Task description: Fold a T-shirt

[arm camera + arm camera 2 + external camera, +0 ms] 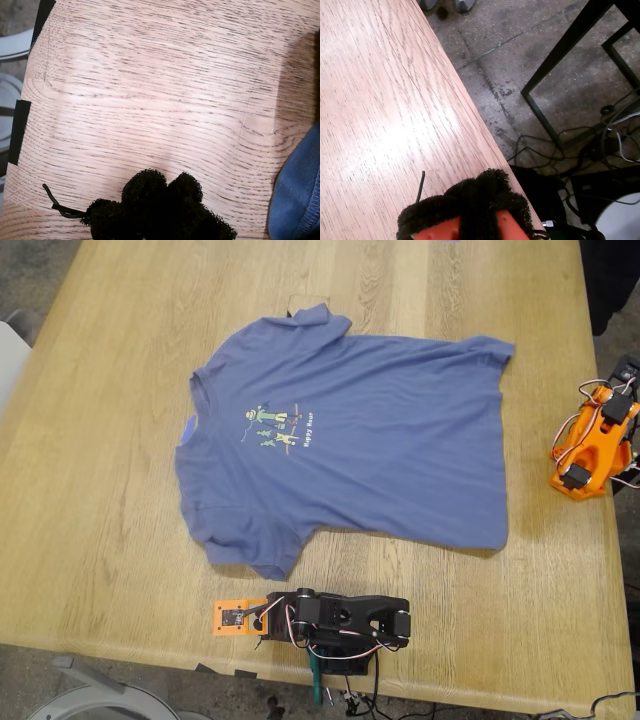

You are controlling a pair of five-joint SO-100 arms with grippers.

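T-shirt: the soft blue-purple short-sleeved cotton T-shirt (370,440) is laid flat, chest side up, mid-table; collar toward the exterior view's left, hem toward its right. Fabric is matte, with shallow wrinkles; both sleeves are spread out.
Print: a small green-and-yellow cartoon-figure print (272,426) with tiny text beside it is seen on the chest.
Table: a light oak-grain wooden table (110,530), matte, with long straight grain lines and rounded corners.
First gripper: my first gripper (162,187) is seen in the first wrist view as two fuzzy black padded fingertips (142,187) pressed together above bare wood; the jaws are closed with nothing held. A stitched blue hem edge of the shirt (300,200) is near, not touching.
Second gripper: my second gripper (485,190) shows black fuzzy padding over orange plastic, held over the table edge; the jaws appear closed and nothing is gripped.
Floor: grey stained concrete floor (520,55), with a black metal frame (560,65) and loose cables on it.
Arms: the black-and-orange arm (320,620) is folded at the exterior view's bottom edge, just beside a sleeve; the orange plastic arm (592,445) is folded at that view's right edge, well apart from the shirt.
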